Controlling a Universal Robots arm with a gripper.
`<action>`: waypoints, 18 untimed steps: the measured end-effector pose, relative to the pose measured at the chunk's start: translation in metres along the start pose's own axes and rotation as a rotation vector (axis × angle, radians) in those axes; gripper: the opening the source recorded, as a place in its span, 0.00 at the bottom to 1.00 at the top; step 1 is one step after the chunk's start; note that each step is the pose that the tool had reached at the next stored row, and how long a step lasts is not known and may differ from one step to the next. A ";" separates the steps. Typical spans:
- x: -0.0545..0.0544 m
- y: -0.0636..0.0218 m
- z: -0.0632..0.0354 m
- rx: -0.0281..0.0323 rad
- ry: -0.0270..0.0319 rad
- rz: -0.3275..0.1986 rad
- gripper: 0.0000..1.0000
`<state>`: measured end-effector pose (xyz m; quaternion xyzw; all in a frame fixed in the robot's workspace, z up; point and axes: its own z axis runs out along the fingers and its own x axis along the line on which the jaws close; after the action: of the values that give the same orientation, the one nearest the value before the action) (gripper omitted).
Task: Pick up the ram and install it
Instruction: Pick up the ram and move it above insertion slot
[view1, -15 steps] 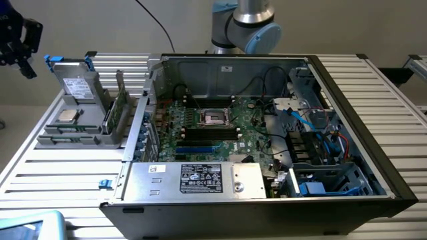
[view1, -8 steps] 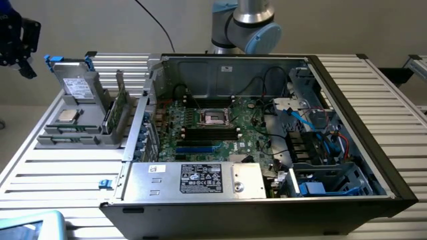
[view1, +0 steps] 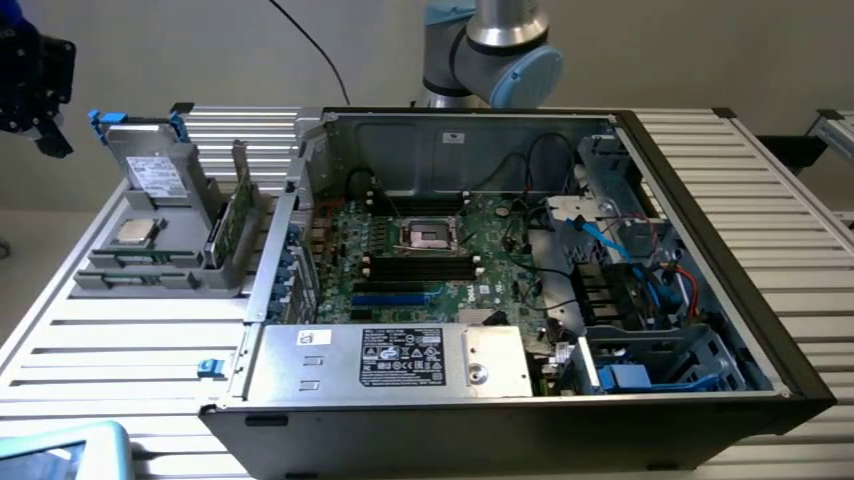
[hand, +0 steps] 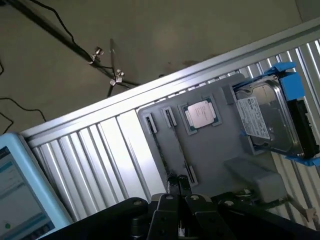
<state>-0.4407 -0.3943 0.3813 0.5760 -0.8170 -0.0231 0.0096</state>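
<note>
The ram (view1: 238, 212) is a thin green stick standing on its edge in the grey holder (view1: 160, 275), beside the open computer case (view1: 721, 250). It sits on the front side of the holder. My gripper (view1: 54, 142) hangs high above the table's far corner at the exterior view's left, well away from the ram. In the wrist view the gripper (hand: 178, 184) is shut with nothing between its fingertips, and it looks down on the holder (hand: 215, 150). Inside the case, the motherboard (view1: 340, 290) has dark memory slots (view1: 424, 266) below the processor socket (view1: 434, 235).
A silver drive (hand: 267, 117) in a blue caddy and a processor chip (hand: 200, 114) rest on the holder. A silver power supply (view1: 400, 358) fills the case's front, with cables and a drive cage (view1: 641, 300) beside it. A screen (view1: 54, 452) lies at the table's near corner.
</note>
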 end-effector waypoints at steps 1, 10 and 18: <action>0.000 0.0000 0.0000 -0.0002 0.0011 -0.019 0.11; 0.000 0.0000 0.0000 0.0151 0.0078 -0.161 0.11; 0.000 0.0000 0.0001 0.0270 0.0158 -0.198 0.11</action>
<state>-0.4407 -0.3943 0.3812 0.6541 -0.7564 -0.0084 0.0060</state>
